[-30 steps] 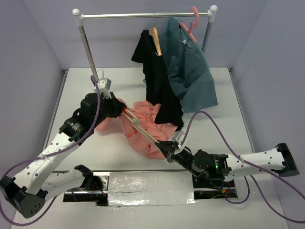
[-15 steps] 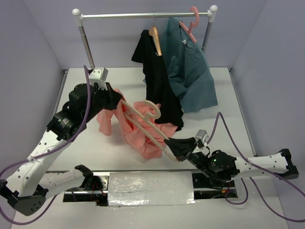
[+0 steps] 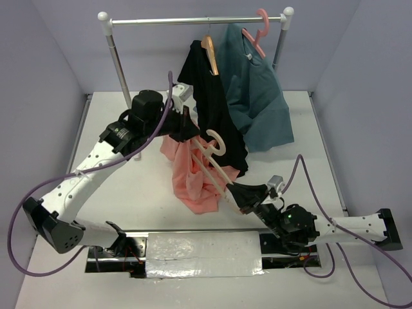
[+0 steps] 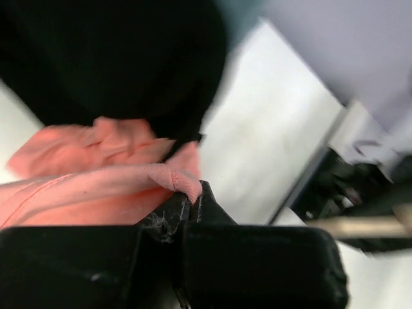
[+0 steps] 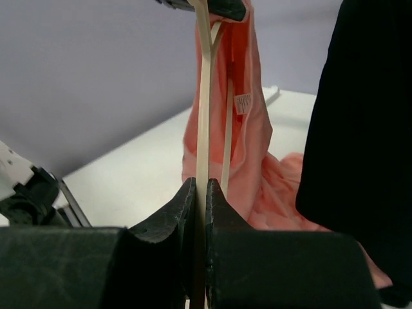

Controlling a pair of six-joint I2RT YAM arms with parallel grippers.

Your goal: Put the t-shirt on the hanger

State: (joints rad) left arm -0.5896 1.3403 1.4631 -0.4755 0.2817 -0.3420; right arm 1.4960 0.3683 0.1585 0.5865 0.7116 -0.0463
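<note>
Nearest the arm bases, the right pincer (image 3: 239, 195) is clamped on the pale beige hanger (image 3: 214, 170). Beyond it, the salmon t-shirt (image 3: 192, 183) hangs against the hanger over the desk (image 3: 129, 187). The left pincer (image 3: 187, 127) pinches the t-shirt's edge, just beside the black shirt (image 3: 215, 109).

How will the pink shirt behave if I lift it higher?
Probably floppy: the shirt hangs in loose folds below the left hand, pinched at one edge. Likely light, since that small pinch holds it up. It may snag on the hanger against it.
</note>
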